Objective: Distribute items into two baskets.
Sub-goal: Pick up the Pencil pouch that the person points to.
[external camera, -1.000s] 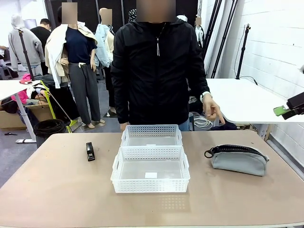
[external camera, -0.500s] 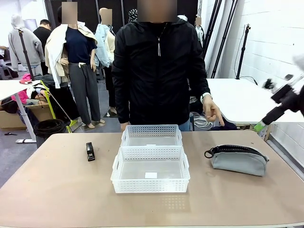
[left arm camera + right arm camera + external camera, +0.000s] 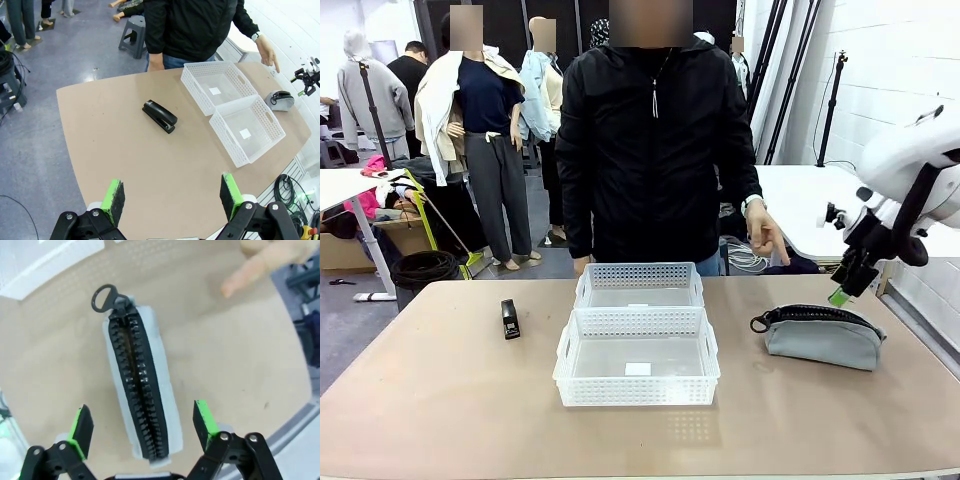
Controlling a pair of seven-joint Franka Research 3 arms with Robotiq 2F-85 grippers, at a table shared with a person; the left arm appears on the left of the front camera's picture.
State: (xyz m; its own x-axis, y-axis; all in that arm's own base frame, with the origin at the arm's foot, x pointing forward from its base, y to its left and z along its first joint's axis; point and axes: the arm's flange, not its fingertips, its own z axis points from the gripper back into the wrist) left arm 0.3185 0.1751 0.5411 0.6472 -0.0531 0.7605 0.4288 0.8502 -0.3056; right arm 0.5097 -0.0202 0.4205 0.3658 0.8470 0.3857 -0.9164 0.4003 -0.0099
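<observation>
The near basket (image 3: 635,390) and the far basket (image 3: 638,272), both white with little holes in their walls, sit in the middle of the brown worktop (image 3: 440,400). They touch each other, one behind the other. A small white sticker lies on the bottom of each.

The black stapler (image 3: 509,319) lies flat on the worktop to the left of the baskets, a little apart from them. On the right side lies the grey pouch (image 3: 820,342). It has a fat black zip (image 3: 135,390) along its top, and the ring end of the zip points at the baskets.

The right gripper (image 3: 840,292) hangs in the air just above the pouch. Its green fingers are spread wide, one on each side of the pouch below, and they hold nothing. The left gripper (image 3: 171,192) is high above the worktop. It is spread wide too and holds nothing.

A person stands at the far side. One hand (image 3: 765,238) points a finger down near the pouch.
</observation>
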